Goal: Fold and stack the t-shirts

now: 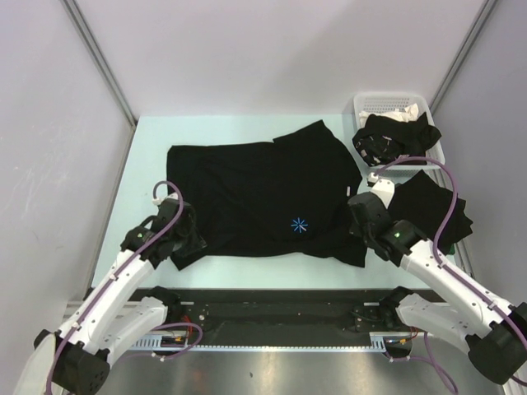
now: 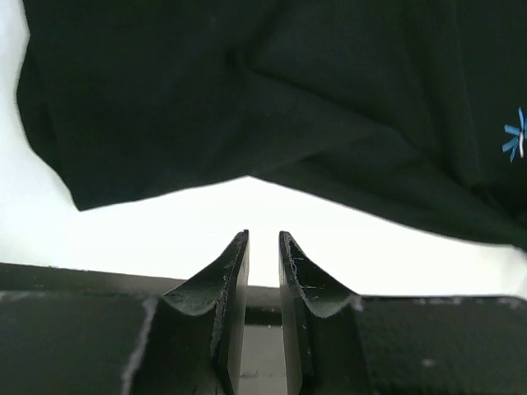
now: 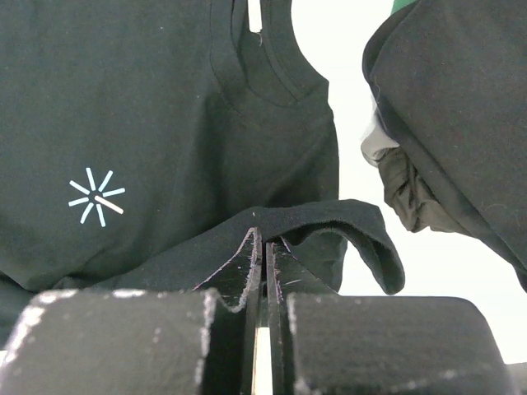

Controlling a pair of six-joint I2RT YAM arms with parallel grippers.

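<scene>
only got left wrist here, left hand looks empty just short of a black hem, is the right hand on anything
observer: yes, the right hand is pinched shut on a raised fold at the near right edge of the starburst t-shirt.
operator: any other shirts out there
observer: one more black t-shirt lies just to the right of that hand.
operator: anything else on that side
observer: a white basket at the far right corner holds a crumpled black garment.

A spread t-shirt (image 1: 255,193) fills the table's (image 1: 148,140) centre. Upper right, a basket (image 1: 387,103) holds a crumpled t-shirt (image 1: 395,136); just below it lies a folded t-shirt (image 1: 428,206).
</scene>
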